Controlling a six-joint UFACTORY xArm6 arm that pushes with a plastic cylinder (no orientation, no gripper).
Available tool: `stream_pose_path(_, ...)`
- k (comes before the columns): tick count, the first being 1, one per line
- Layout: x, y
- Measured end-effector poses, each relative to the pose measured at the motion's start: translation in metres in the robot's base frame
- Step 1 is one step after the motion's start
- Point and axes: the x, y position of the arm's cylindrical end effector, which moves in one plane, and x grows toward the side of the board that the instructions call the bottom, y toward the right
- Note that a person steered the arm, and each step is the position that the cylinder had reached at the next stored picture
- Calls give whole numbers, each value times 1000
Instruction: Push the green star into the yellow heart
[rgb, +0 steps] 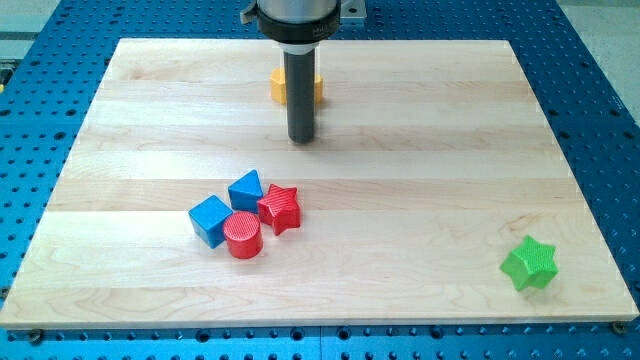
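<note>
Straight dark grey rod (302, 95), round in section, matte, with a faint lighter sheen down its left side. Blunt, flat-cut lower end, my tip (302, 139), same dark grey as the shaft. Above, a wider round collar (294, 22), glossy silver-grey with a black band, cut off by the far edge. Small pale metal bracket at the collar's right.

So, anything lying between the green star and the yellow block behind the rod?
No. In the camera view, bare board runs from the green star to the yellow block; only my tip stands near that line.
</note>
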Motion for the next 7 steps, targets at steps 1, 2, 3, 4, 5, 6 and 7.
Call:
stream_pose_path(1,-20,-2)
stream_pose_path(2,-15,-7)
stream_pose_path(3,27,25)
stream_pose_path(4,55,103)
stream_pose_path(5,95,169)
stream_pose_path(6,140,240)
stream_pose_path(7,173,320)
